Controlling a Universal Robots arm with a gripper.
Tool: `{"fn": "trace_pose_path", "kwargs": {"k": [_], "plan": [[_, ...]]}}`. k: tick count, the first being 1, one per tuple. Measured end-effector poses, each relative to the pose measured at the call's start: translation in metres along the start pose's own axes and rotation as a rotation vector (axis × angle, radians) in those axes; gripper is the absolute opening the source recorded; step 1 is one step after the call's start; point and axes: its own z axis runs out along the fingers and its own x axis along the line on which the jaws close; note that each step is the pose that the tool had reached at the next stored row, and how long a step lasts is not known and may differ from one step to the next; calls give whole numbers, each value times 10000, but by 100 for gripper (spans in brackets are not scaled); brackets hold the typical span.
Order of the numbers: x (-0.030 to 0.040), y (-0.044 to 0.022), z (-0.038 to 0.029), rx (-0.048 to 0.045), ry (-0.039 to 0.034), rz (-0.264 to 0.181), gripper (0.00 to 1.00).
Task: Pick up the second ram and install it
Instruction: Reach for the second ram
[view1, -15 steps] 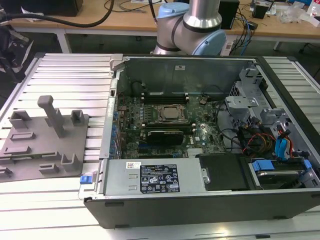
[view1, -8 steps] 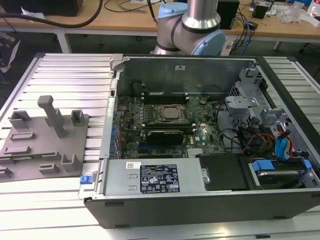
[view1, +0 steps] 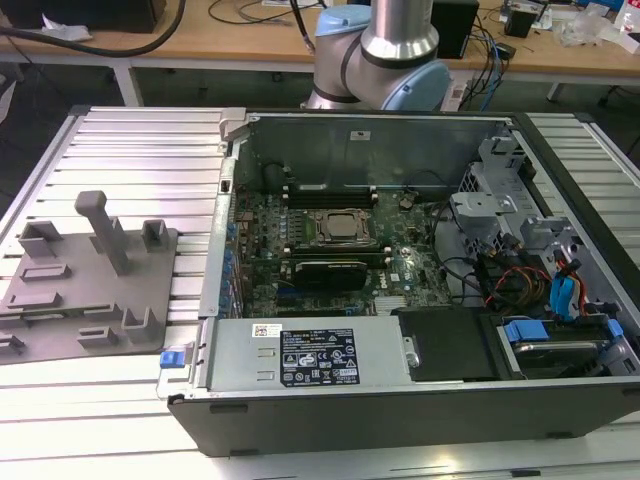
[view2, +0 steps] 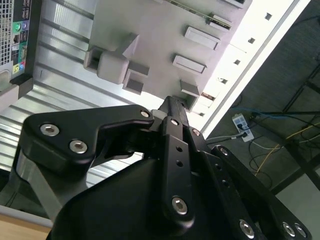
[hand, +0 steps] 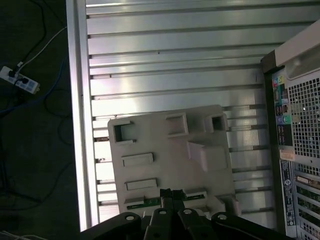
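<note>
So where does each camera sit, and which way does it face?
Exterior view: off the arm, raised, looking down into the open computer and grey tray; arm behind.
First wrist view: on the arm, looking down past the jaws at the tray.
Second wrist view: on the arm, looking along the jaws at the tray.
All three share the tray.

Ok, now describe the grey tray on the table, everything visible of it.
The grey tray is a flat, roughly square plate of matte light-grey plastic. Moulded on it are one tall upright post, small blocks and pockets, and shallow rectangular slots. It lies flat on the ribbed metal table, at the exterior view's left of the open computer case, not touching it. A green ram stick sits in a slot near one edge, with the gripper above that edge.
</note>
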Motion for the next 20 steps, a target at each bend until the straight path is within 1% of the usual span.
{"fn": "trace_pose_path", "kwargs": {"k": [3,7,10,18,20], "plan": [[5,-3,0,0,0,3,11],[10,-41,0,0,0,1,11],[13,-91,-1,0,0,1,11],[20,-191,-3,0,0,1,11],[21,-227,-4,1,1,2,11]]}}
